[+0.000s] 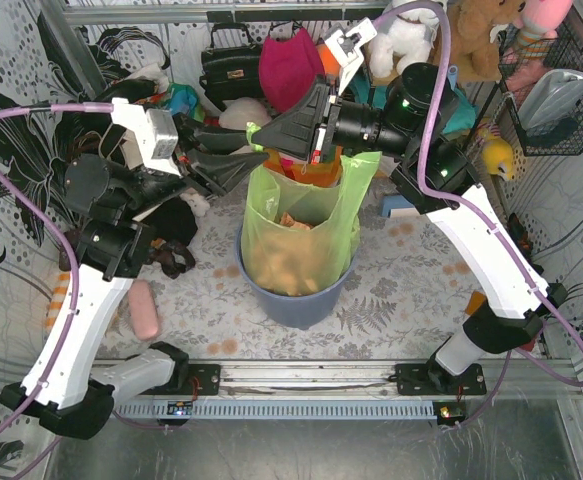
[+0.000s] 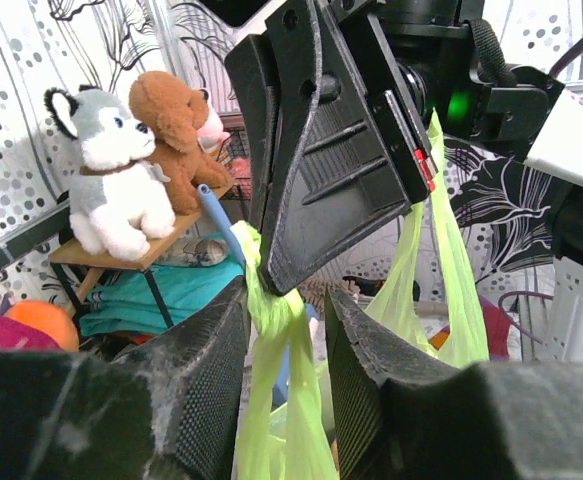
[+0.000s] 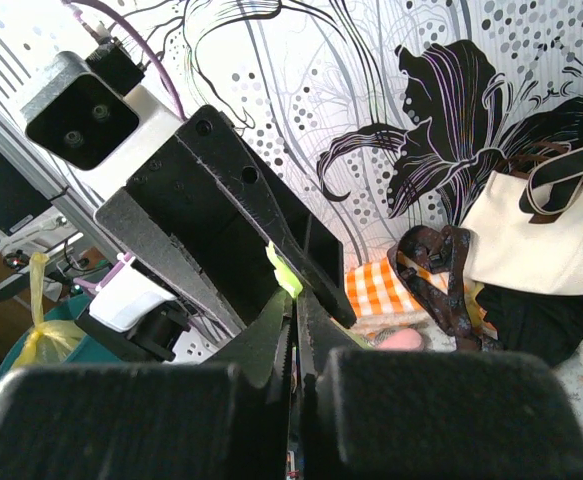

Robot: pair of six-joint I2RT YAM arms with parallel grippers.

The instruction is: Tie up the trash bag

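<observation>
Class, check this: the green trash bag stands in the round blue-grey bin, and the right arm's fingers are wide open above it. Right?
No. The trash bag stands in the bin, but the right gripper has its fingers shut, pinching the green plastic, as the right wrist view shows.

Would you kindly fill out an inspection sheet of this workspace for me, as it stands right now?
Surface: table under a floral cover, a few brownish stains.
Job's things: trash bag standing in the blue-grey bin, brown paper inside, handles pulled up, not yet tied.
Clutter: pink oblong item, black handbag, cream tote, plush toys.
Grippers: right jaws shut on a bag handle; left jaws apart, a handle strand between them.
Cables: purple cable looped along each arm.
Surroundings: black-and-white flower-pattern walls; wire basket on the right.
</observation>
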